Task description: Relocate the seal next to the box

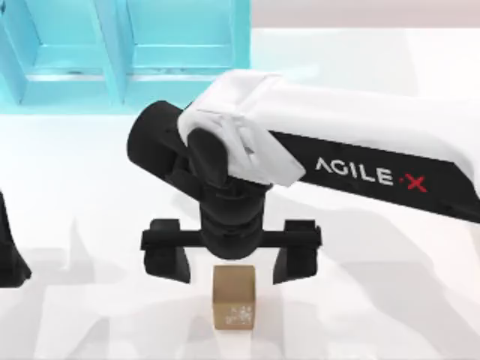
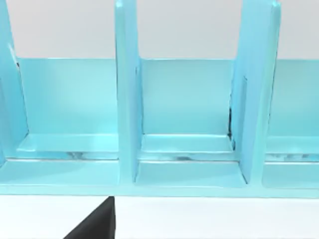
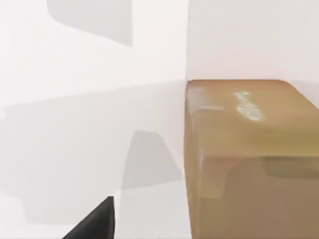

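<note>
Tan-brown and upright, the seal (image 1: 235,306) stands on the white desk (image 1: 90,187) at the near edge, centre, faint white marks on its near face. My right arm (image 1: 360,150) reaches in from the right, lettered "AGILE·X" in white with a red X, and holds the right gripper (image 1: 234,264) just beyond the seal's far side. Its jaws are spread wide, well wider than the seal, one black finger (image 1: 166,259) to each side, touching nothing. In the right wrist view the seal (image 3: 249,159) looms close. A turquoise shelf box (image 1: 127,52) with open compartments sits far left. My left arm (image 1: 9,247) is parked at the left edge; its jaws cannot be judged.
</note>
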You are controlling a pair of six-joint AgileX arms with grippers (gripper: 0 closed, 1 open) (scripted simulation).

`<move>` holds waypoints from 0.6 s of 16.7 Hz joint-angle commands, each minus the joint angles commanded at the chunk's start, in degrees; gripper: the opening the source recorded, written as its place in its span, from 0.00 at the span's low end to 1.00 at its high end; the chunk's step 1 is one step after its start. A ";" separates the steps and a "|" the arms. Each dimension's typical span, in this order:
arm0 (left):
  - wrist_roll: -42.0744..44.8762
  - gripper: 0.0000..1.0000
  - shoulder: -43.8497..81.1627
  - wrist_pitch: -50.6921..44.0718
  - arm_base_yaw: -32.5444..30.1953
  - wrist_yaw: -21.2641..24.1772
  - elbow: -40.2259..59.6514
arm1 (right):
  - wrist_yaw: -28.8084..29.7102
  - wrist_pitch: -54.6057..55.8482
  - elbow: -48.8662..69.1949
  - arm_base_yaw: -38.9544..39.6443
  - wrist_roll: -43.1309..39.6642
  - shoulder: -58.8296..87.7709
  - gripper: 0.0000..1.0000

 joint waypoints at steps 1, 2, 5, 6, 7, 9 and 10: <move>0.00 1.00 0.00 0.00 0.00 0.00 0.00 | 0.00 3.03 -2.15 0.03 0.05 0.56 1.00; 0.00 1.00 0.00 0.00 0.00 0.00 0.00 | 0.01 5.80 -4.21 0.08 0.10 1.10 1.00; 0.00 1.00 0.00 0.00 0.00 0.00 0.00 | 0.02 10.67 -8.45 0.23 0.26 2.29 1.00; 0.00 1.00 0.00 0.00 0.00 0.00 0.00 | 0.02 11.08 -8.83 0.25 0.29 2.42 1.00; 0.00 1.00 0.00 0.00 0.00 0.00 0.00 | 0.02 11.08 -8.83 0.25 0.29 2.42 1.00; 0.00 1.00 0.00 0.00 0.00 0.00 0.00 | 0.02 11.08 -8.83 0.25 0.29 2.42 1.00; 0.00 1.00 0.00 0.00 0.00 0.00 0.00 | 0.02 11.08 -8.83 0.25 0.29 2.42 0.92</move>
